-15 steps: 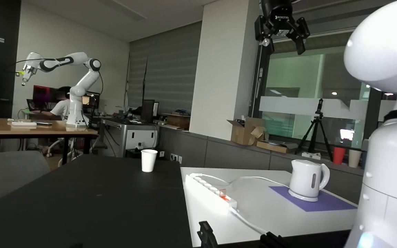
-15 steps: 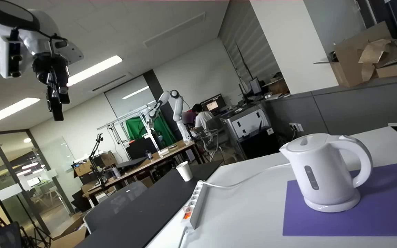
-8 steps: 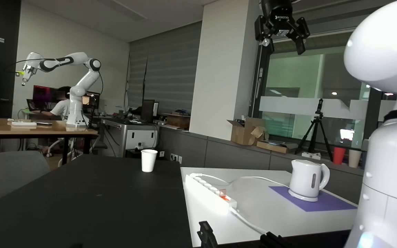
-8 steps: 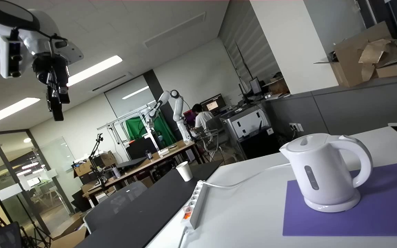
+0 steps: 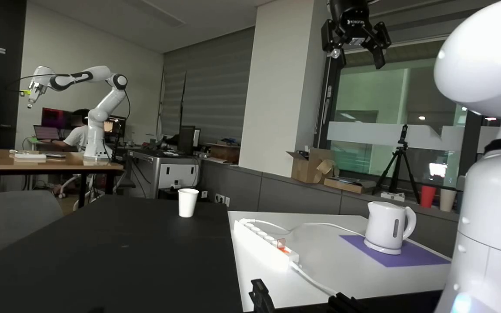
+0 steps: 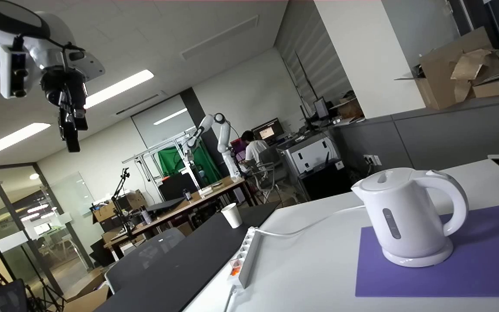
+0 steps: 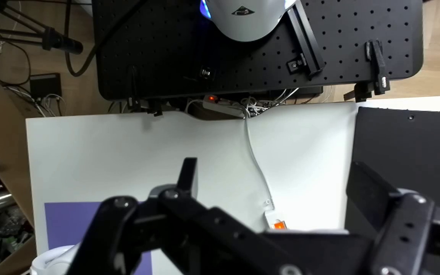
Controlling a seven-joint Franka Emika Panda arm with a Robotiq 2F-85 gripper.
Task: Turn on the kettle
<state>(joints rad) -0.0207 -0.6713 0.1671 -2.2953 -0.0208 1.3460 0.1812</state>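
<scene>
A glossy white, plastic-looking, jug-shaped kettle (image 6: pixel 405 216) with a rounded body and loop handle stands upright on a flat purple rectangular sheet (image 6: pixel 487 255), which lies on a smooth white tabletop (image 6: pixel 310 268). On the kettle's spout side, well apart from it, lies a long white power strip (image 6: pixel 247 255) with an orange switch (image 6: pixel 235 271). A thin white cord (image 6: pixel 293 234) runs between the kettle and the strip. Past the strip from the kettle, a small white paper cup (image 6: pixel 232 216) stands upright on a matte black tabletop (image 6: pixel 189 264). The black two-fingered tool (image 5: pixel 361 61) hangs high above the kettle's level, well apart from it, its fingers (image 5: pixel 379 58) spread wide.
</scene>
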